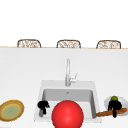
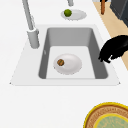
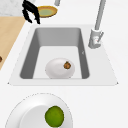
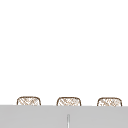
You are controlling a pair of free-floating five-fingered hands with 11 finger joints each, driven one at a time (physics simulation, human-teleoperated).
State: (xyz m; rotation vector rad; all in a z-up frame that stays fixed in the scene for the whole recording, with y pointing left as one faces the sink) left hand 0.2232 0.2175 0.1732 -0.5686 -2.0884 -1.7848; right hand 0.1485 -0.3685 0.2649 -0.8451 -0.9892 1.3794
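Front view: round green lime (image 1: 114, 98)

in the left side view we see a grey sink (image 2: 98, 53) mid-frame holding a white bowl (image 2: 71, 65) with a brown ball (image 2: 60, 62). a black hand (image 2: 113, 48), fingers curled down, hovers at its right rim. a faucet (image 2: 31, 27) stands upper left.
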